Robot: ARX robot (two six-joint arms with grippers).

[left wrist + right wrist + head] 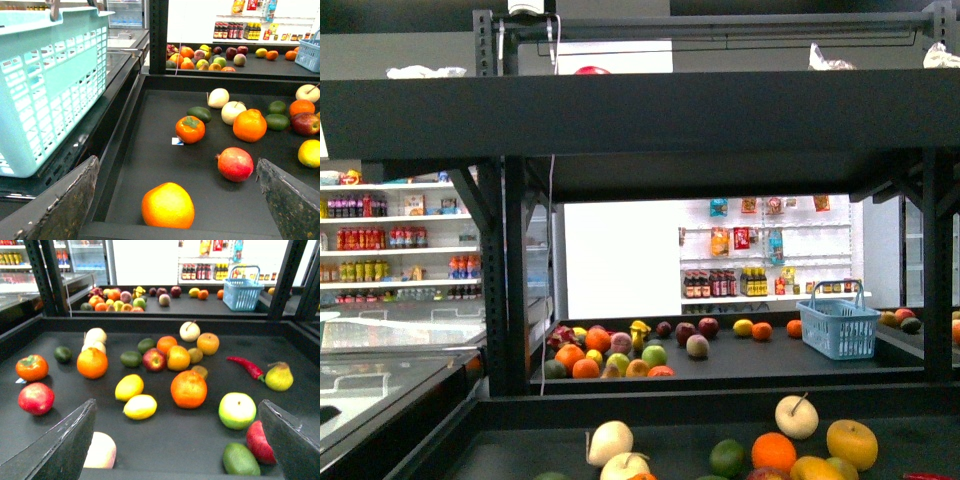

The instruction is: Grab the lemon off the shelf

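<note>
The shelf is a black metal rack with upright posts and dark lipped tiers of loose fruit. Two yellow lemons lie side by side on the near tier in the right wrist view, one just behind the other. My right gripper is open and empty above the tier's front lip, with the lemons slightly towards one finger. My left gripper is open and empty over the tier's left end, above a yellow-orange fruit. Neither arm shows in the front view.
A turquoise basket is close beside the left gripper. Oranges, a green apple, a pomegranate, avocados and a red chilli lie around. A blue basket stands on the far tier. White bottle racks stand behind.
</note>
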